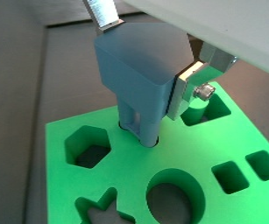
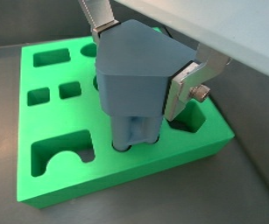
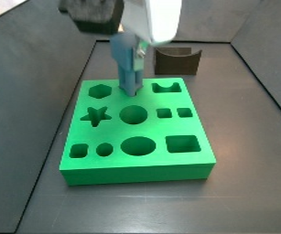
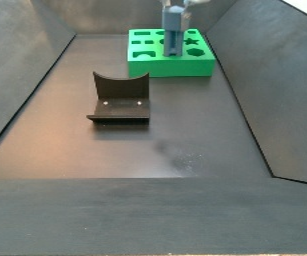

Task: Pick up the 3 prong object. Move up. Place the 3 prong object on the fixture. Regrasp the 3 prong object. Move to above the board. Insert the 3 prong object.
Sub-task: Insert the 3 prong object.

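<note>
The blue-grey 3 prong object stands upright between my gripper's silver fingers, and my gripper is shut on it. Its prongs reach down to the top of the green board; in both wrist views their tips meet the board's surface at small holes. In a side view the 3 prong object stands over the board's far middle, between the hexagon and the notched cut-out. Just beyond the board, the dark fixture stands with nothing on it.
The board lies at one end of a grey walled bin and carries star, hexagon, circle and square cut-outs. The fixture sits just beyond the board. Sloping bin walls close in both sides.
</note>
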